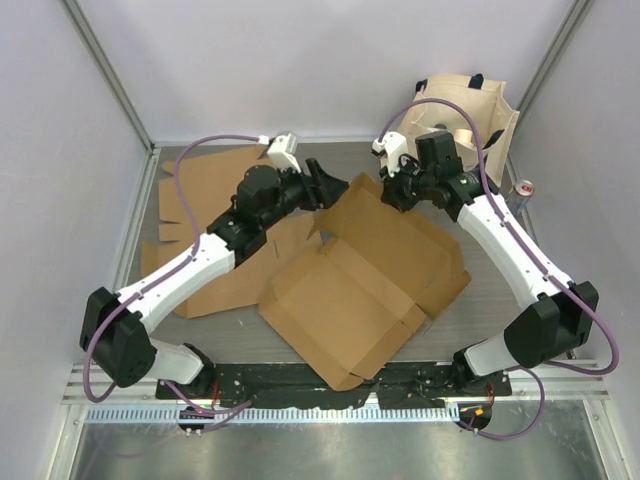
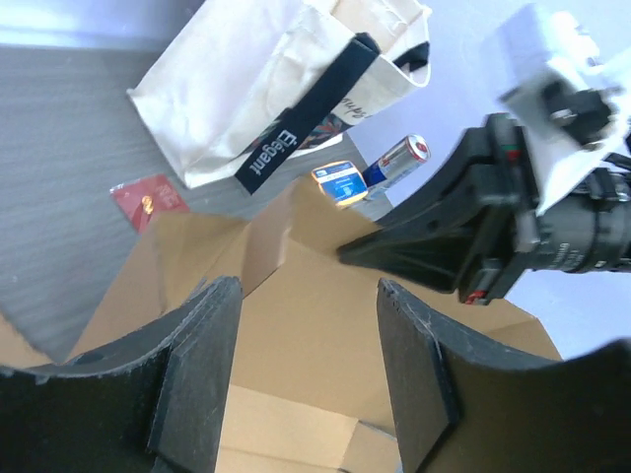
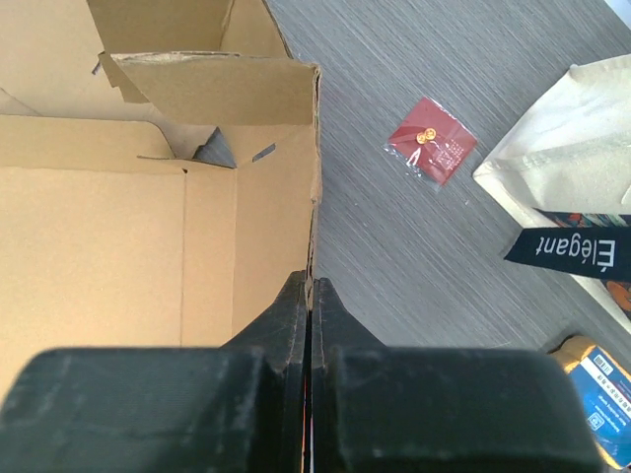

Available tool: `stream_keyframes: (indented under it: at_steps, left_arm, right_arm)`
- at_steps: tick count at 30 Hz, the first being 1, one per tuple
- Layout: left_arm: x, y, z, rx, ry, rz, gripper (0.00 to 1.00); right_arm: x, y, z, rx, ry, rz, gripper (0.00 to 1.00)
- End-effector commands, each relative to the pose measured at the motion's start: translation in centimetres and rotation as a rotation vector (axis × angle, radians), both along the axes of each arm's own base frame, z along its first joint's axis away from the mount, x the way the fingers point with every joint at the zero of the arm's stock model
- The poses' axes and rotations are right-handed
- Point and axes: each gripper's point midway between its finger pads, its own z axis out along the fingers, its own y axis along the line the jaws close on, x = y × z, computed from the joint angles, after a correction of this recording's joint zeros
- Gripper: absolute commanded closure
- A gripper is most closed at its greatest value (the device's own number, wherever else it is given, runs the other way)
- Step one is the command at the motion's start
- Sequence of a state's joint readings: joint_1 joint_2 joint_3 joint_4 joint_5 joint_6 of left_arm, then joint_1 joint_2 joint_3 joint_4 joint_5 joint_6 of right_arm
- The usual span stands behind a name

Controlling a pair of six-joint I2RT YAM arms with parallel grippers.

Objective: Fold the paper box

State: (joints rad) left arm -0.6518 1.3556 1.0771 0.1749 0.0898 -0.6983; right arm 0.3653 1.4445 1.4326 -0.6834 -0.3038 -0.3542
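Observation:
The brown paper box (image 1: 350,300) lies half-formed in the middle of the table, with its back wall raised and its front flaps spread flat. My right gripper (image 1: 393,197) is shut on the top edge of that raised back wall (image 3: 276,197), and the right wrist view shows the cardboard pinched between its fingertips (image 3: 312,286). My left gripper (image 1: 335,188) hovers open over the box's far left corner. Its two fingers (image 2: 212,335) stand wide apart with nothing between them, and the box floor (image 2: 306,335) shows below the gap.
Flat cardboard sheets (image 1: 215,180) lie under and behind the left arm. A cream tote bag (image 1: 470,110) stands at the back right, with a drinks can (image 1: 523,190) beside it. A small red packet (image 3: 431,141) and a blue packet (image 3: 601,394) lie near the bag.

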Motion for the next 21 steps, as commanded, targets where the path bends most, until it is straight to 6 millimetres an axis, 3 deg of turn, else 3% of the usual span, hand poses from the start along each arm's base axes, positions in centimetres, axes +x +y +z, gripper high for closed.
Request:
stream_keyframes:
  at_steps: [1,2,3,8,13,16,19,21]
  left_arm:
    - [0.0,-2.1,1.2,0.156,-0.126,-0.071,0.4]
    - [0.1,-2.7,0.0,0.2,-0.106,-0.083,0.42]
    - [0.4,-2.9,1.1,0.22,-0.138,-0.08,0.45]
    - [0.7,-4.0,-0.8,0.341,-0.13,-0.114,0.5]
    - [1.6,-3.6,-1.9,0.419,-0.122,-0.072,0.54]
    - [1.9,-3.1,-1.4,0.434,-0.139,-0.043,0.58]
    - [1.1,-3.1,0.1,0.405,-0.158,-0.065,0.52]
    - [0.6,-3.1,1.0,0.382,-0.163,-0.081,0.43]
  right_arm:
    - [0.5,0.5,1.3,-0.037,-0.064,0.08,0.99]
    - [0.5,0.5,1.5,-0.034,-0.071,0.084,0.99]
    - [0.4,0.7,1.6,-0.032,-0.074,0.096,0.99]
    - [0.4,0.7,2.0,-0.033,-0.088,0.109,0.99]
    - [0.1,1.1,2.3,-0.017,-0.093,0.131,0.99]
    - [0.0,1.0,2.2,-0.018,-0.093,0.132,0.99]
    - [-0.1,1.0,2.2,-0.022,-0.097,0.132,0.99]
    - [-0.2,1.0,2.3,-0.019,-0.099,0.136,0.99]
